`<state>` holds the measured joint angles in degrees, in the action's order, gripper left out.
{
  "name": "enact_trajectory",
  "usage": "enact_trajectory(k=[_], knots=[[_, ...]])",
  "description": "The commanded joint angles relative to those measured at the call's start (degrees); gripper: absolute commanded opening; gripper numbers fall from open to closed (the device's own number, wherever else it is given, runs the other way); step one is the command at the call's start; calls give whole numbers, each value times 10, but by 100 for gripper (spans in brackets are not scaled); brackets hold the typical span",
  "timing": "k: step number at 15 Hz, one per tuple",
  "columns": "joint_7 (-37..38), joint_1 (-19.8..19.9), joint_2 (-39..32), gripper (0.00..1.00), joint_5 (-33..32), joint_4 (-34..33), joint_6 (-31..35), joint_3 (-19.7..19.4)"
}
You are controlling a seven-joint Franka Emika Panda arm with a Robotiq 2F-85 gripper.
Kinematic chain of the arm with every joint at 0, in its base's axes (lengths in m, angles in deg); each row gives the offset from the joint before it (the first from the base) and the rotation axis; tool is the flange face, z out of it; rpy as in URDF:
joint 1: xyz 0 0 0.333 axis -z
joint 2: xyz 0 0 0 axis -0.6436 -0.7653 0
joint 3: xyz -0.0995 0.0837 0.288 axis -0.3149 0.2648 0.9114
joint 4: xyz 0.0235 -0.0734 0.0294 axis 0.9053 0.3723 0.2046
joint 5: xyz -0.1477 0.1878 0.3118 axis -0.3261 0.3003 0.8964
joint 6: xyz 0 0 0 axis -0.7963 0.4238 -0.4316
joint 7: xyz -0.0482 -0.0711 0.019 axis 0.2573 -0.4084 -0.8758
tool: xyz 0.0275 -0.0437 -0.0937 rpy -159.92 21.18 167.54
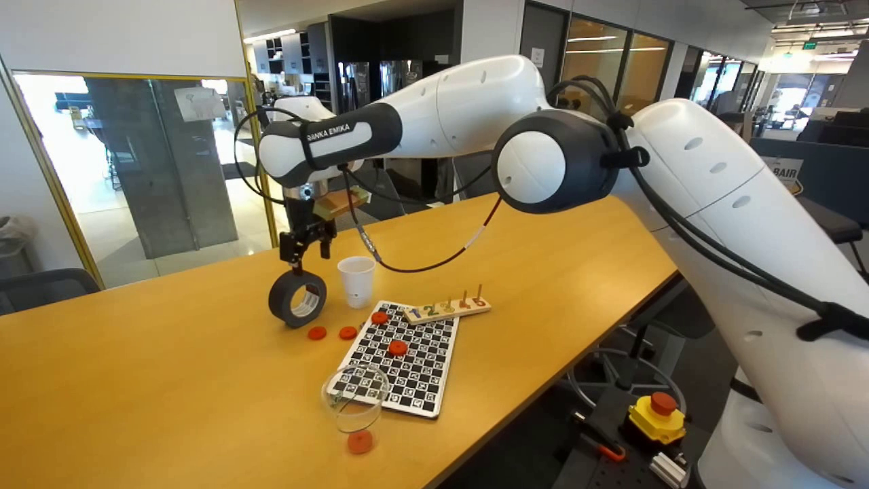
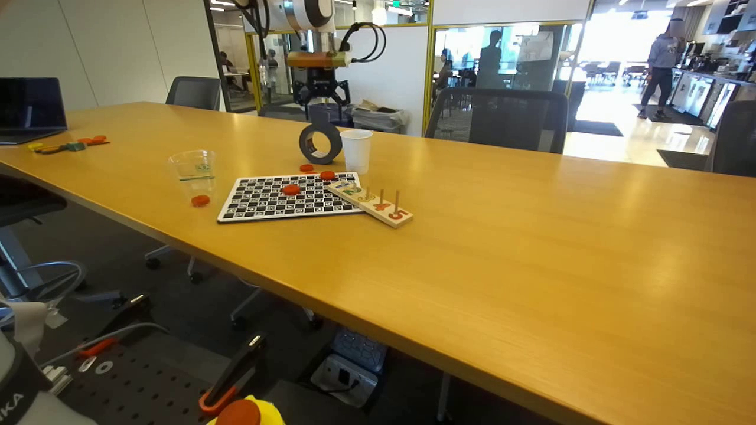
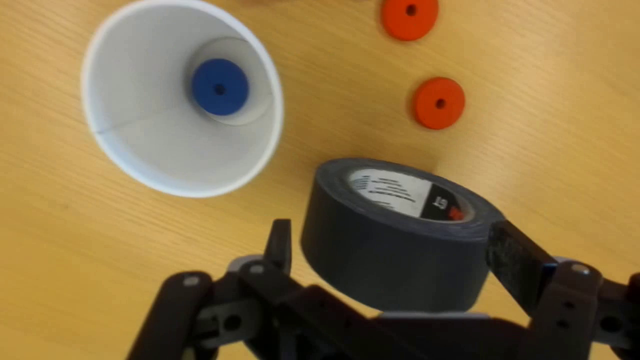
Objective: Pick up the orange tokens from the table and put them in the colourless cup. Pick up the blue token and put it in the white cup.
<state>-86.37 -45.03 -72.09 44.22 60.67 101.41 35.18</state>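
Where the tape roll (image 3: 400, 250) stands on its edge, the gripper (image 3: 388, 225) hangs over it with its fingers (image 3: 279, 245) spread wide, one at either side of the roll in the wrist view; whether they touch it cannot be told. Just beside the roll, but apart from it, the white cup (image 1: 357, 280) stands upright, with the blue token (image 3: 220, 87) lying flat on its bottom. Two orange tokens (image 3: 439, 103) lie on the worktop (image 1: 170, 373) near the roll, two more (image 1: 398, 348) on the checkered board (image 1: 421, 390). The colourless cup (image 2: 196, 177) stands upright near a corner of that board, an orange token (image 2: 200, 200) showing through its base in both exterior views. A numbered strip (image 2: 369, 203) with pegs lies partly across the board.
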Motion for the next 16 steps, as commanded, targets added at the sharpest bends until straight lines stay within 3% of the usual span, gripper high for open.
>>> enact_trajectory(k=[1,10,16], knots=[[-23,-9,17,100,6,50,37,22],[-13,-20,51,100,3,121,69,16],[36,-38,103,100,-26,171,82,-8]])
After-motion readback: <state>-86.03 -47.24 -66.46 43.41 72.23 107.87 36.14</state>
